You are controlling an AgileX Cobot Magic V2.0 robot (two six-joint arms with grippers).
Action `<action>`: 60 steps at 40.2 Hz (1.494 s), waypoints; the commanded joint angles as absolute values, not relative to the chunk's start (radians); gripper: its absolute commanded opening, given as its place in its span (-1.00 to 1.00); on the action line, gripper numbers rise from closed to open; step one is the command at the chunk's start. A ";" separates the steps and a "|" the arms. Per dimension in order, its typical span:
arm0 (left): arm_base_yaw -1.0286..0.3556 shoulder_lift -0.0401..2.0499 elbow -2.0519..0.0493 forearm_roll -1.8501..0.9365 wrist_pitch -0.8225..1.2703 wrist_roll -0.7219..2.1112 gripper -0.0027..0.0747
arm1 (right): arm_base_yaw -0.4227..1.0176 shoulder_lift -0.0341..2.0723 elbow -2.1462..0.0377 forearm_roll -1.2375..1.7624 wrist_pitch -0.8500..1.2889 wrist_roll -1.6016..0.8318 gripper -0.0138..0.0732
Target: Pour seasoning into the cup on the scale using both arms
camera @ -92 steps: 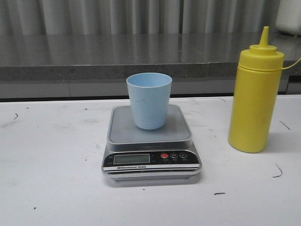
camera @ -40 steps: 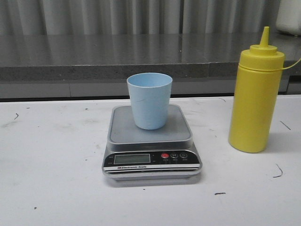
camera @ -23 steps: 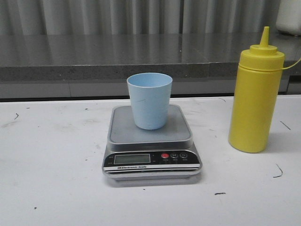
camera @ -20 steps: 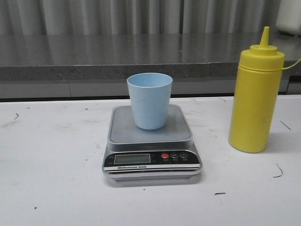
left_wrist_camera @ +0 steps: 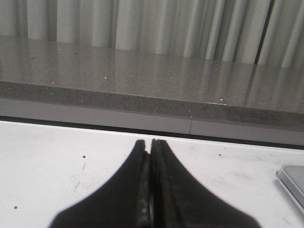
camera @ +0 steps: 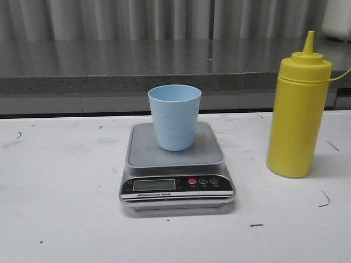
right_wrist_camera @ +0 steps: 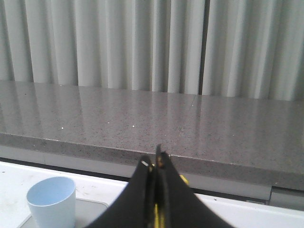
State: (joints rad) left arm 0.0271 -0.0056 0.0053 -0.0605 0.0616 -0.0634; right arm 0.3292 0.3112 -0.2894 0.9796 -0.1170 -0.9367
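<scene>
The light blue cup (camera: 174,118) stands upright on the steel platform of the silver scale (camera: 143,152), mid-table in the front view. To its right on the table the tall yellow seasoning bottle (camera: 298,118) stands upright, capped, with nothing holding it. Neither arm shows in the front view. In the left wrist view my left gripper (left_wrist_camera: 151,141) is shut and empty over the white table, with a corner of the scale (left_wrist_camera: 292,176) at the frame's edge. My right gripper (right_wrist_camera: 154,159) is shut. Beside it are the cup (right_wrist_camera: 51,202) and a yellow sliver of the seasoning bottle (right_wrist_camera: 184,179) behind the fingers.
A grey stone ledge (camera: 109,66) runs along the back of the white table (camera: 60,192), with ribbed grey panels behind it. A white object (camera: 337,19) sits on the ledge at the far right. Small dark marks dot the tabletop.
</scene>
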 commanded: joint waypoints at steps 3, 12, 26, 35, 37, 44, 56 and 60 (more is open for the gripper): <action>0.031 -0.023 0.028 -0.070 -0.024 -0.070 -0.98 | 0.323 0.317 -0.322 0.979 -0.161 -0.949 -0.82; 0.031 -0.023 0.028 -0.070 -0.024 -0.070 -0.98 | 0.323 0.317 -0.268 0.540 -0.132 -0.654 -0.82; 0.031 -0.023 0.028 -0.070 -0.024 -0.070 -0.98 | 0.121 0.291 -0.113 0.032 -0.123 0.076 -0.82; 0.031 -0.022 0.028 -0.070 -0.024 -0.070 -0.98 | 0.031 0.150 0.003 0.009 -0.056 0.076 -0.82; 0.031 -0.022 0.028 -0.070 -0.024 -0.070 -0.98 | 0.015 0.124 0.019 0.009 -0.040 0.076 -0.82; 0.031 -0.022 0.028 -0.070 -0.024 -0.070 -0.98 | -0.009 0.045 0.021 0.000 0.081 0.059 -0.82; 0.031 -0.022 0.028 -0.070 -0.024 -0.070 -0.98 | -0.009 -0.026 0.021 -0.026 0.165 0.030 -0.82; 0.031 -0.022 0.028 -0.070 -0.024 -0.070 -0.98 | -0.009 -0.026 0.021 -0.026 0.166 0.031 -0.82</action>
State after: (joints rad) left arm 0.0271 -0.0056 0.0053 -0.0605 0.0607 -0.0634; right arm -0.0051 -0.0104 0.0271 -0.0138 0.2329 0.0417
